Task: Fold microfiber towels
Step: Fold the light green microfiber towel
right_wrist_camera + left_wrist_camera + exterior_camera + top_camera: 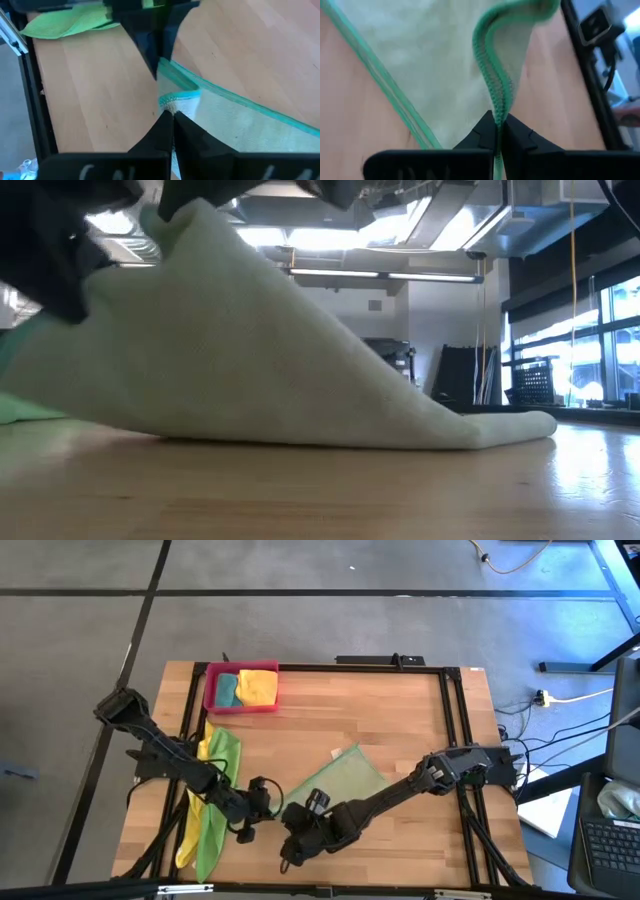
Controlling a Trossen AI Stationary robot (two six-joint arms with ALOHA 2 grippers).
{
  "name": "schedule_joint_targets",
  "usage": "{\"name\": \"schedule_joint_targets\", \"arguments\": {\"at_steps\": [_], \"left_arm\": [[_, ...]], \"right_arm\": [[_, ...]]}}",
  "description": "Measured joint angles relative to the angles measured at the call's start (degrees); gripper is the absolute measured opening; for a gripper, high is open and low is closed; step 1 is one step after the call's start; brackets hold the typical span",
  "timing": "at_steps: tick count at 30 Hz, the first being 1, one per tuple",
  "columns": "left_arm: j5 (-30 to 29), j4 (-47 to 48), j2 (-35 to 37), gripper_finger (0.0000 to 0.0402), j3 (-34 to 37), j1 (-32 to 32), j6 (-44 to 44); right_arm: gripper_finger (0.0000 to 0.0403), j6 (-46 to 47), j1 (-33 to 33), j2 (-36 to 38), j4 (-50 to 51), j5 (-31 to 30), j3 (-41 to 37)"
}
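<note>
A pale olive-green microfiber towel (338, 780) with a green stitched edge lies spread on the wooden table. Its near-left end is raised and its far-right corner (520, 425) rests on the wood. My left gripper (276, 803) and my right gripper (296, 820) are both shut on that raised end, close together. A bright green towel (222, 785) and a yellow one (187, 830) lie bunched along the table's left side. A teal towel (227, 690) and another yellow one (258, 685) sit in the pink-red tray (212, 705). My left gripper pinches the towel's green stitched edge (496, 107) between its two fingers, slanting down from the table's left. The edge stands up from the fingers in a curled loop, lifted off the wood. My right gripper pinches the towel's corner (175, 102) between its two fingertips, slanting down from the right. The corner is off the table, and the edge runs on to my left gripper (156, 70) just beyond.
The tray stands at the table's far left corner. The bunched green and yellow towels lie under my left arm. Bare wood shows to the right of and beyond the pale towel. A black frame (455, 720) runs around the tabletop.
</note>
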State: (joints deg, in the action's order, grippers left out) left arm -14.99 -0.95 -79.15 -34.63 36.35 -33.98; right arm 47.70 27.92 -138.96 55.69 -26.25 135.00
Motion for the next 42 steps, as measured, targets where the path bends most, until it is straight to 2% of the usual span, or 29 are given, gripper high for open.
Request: {"name": "schedule_joint_targets", "arguments": {"at_steps": [5,11,17,23,26,28,32,36,42], "left_arm": [[0.65,2.18,0.00,0.0003,-5.46,-2.68,4.65],[4.33,5.24,0.02,0.0002,-9.34,-7.66,12.51],[8.78,4.70,0.02,0.0001,-9.46,-12.48,15.62],[10.31,3.49,-0.55,0.0001,-12.17,-16.55,21.49],[10.53,3.84,-3.00,0.0001,-15.54,-18.91,26.17],[12.71,3.80,-5.99,0.0002,-18.53,-20.62,28.29],[18.70,4.22,-13.93,0.0002,-24.61,-22.83,28.68],[20.34,6.68,-20.02,0.0002,-30.46,-23.54,30.56],[20.39,9.75,-21.64,0.0001,-35.75,-27.06,35.49]], "right_arm": [[0.0012,4.75,1.74,0.31,1.75,-2.47,0.00],[0.0012,11.78,3.93,0.34,6.21,-5.85,0.00],[0.0012,19.94,5.77,2.51,16.82,-9.64,-0.02],[0.0012,26.73,7.63,4.25,27.38,-12.75,0.02],[0.0012,26.89,8.18,4.34,29.49,-12.56,0.02],[0.0012,26.97,8.56,4.37,30.61,-12.25,0.02],[0.0012,27.03,9.06,4.37,33.55,-10.63,0.02],[0.0012,26.58,9.68,4.46,34.38,-9.59,-0.37],[0.0012,26.80,10.74,4.61,34.36,-8.79,-0.37]]}}
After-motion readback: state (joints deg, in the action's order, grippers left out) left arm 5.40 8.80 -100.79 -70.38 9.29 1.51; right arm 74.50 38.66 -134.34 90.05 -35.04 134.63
